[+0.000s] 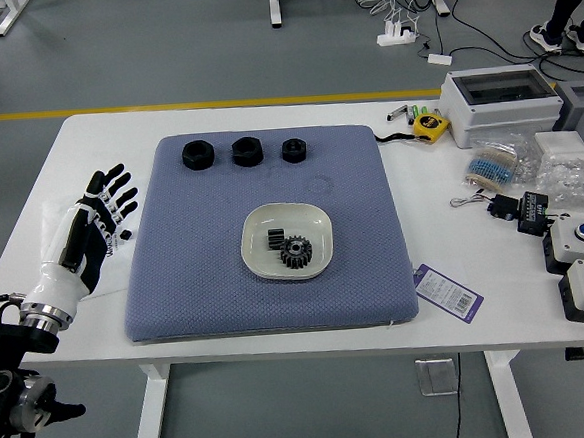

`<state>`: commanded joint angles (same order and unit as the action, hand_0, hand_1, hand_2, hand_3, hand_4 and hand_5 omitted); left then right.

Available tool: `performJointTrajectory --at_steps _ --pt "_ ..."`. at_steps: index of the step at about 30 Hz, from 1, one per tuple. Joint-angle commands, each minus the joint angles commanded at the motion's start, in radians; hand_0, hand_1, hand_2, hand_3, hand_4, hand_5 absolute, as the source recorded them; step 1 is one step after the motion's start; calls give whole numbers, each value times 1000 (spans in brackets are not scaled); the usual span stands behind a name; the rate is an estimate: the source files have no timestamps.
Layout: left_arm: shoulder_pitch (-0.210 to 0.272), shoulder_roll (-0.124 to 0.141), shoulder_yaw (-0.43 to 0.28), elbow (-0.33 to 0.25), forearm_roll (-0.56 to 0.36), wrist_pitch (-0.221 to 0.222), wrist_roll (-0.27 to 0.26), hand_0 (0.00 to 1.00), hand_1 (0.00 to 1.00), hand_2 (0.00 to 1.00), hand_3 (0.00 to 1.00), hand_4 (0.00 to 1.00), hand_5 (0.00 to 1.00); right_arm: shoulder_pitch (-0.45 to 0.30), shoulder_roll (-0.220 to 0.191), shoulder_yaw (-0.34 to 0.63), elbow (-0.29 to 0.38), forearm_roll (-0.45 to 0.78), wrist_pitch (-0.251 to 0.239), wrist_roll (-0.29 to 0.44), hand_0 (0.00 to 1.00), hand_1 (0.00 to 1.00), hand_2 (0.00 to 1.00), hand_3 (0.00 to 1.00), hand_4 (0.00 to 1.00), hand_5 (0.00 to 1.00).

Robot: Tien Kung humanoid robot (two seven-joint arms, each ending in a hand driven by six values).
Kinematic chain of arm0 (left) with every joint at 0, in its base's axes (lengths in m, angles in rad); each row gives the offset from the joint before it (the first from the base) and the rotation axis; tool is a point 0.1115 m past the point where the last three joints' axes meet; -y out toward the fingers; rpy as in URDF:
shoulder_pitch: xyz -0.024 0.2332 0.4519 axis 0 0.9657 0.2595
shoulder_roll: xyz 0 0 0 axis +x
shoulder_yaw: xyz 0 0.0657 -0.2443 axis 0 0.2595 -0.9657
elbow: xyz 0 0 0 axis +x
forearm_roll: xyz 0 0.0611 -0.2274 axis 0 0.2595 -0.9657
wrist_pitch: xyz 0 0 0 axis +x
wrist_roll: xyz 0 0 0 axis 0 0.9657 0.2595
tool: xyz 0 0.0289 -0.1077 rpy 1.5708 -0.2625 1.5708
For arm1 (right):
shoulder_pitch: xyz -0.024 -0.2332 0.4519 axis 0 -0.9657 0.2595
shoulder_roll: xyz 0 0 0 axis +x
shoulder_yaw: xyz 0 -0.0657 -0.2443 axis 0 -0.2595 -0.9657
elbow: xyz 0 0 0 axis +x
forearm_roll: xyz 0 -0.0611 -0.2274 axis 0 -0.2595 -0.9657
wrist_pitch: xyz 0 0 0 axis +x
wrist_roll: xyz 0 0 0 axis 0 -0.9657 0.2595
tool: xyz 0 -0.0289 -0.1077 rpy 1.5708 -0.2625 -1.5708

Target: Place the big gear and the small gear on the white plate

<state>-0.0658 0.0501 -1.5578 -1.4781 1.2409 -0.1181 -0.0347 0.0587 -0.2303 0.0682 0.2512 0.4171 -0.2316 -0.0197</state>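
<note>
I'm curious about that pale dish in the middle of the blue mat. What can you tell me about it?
The dish is off-white, shallow and smooth, shaped like a square with well-rounded corners and a low raised rim. It looks like plastic or glazed ceramic; I can't tell which. It sits flat and upright on the blue mat. Two dark toothed gears rest inside: a bigger one and a smaller one behind it. No hand touches the dish.

The top edge cuts a person's legs (570,1) off.
</note>
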Motion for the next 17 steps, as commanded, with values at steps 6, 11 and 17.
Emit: performJointTrajectory --at_steps 6,11,17 --pt "-1 -2 -19 -4 5 3 -1 869 905 992 931 915 960 8 -3 -1 -1 -2 1 1 673 663 736 607 806 735" --pt "-7 -1 -39 -6 11 7 2 869 905 992 931 915 960 13 -6 -5 -2 5 4 6 673 663 736 607 806 735" --pt "-10 -3 -52 -4 23 12 6 867 901 993 925 915 936 16 -8 -7 -1 5 6 8 673 661 736 606 805 732"
